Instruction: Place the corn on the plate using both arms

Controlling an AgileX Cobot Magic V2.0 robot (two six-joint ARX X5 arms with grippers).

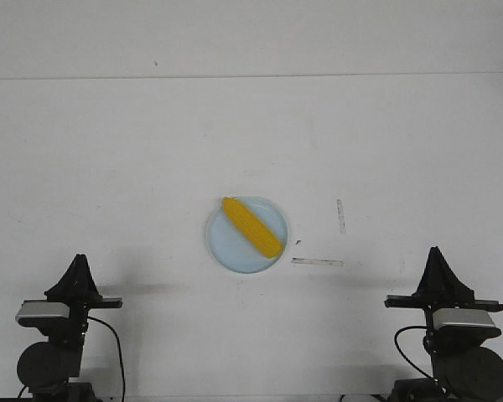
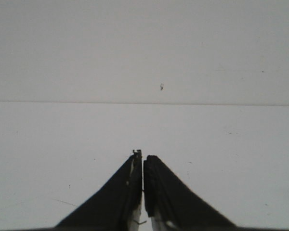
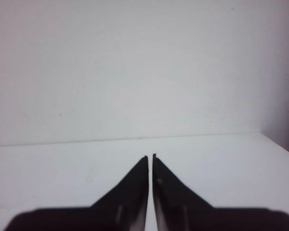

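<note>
Currently, the bright yellow tapered corn cob (image 1: 251, 225) is lying diagonally inside the round pale light-blue plastic plate (image 1: 224, 247), its upper end reaching toward the far left rim and its lower end pointing toward the near right rim. The plate is sitting flat near the middle of the white table (image 1: 134, 167). Two thin strips of pale tape (image 1: 318, 262) are lying on the table just to the right of the plate, one upright and one level.

The black left gripper (image 1: 78, 261) is held up over the near left edge of the table, well apart from the plate. In the left wrist view, its jaws are pressing together with only a hairline gap, gripping nothing (image 2: 142, 161).

The black right gripper (image 1: 435, 253) is held up over the near right edge, equally clear of the plate. Its jaws are likewise closed on nothing (image 3: 150, 159).
</note>
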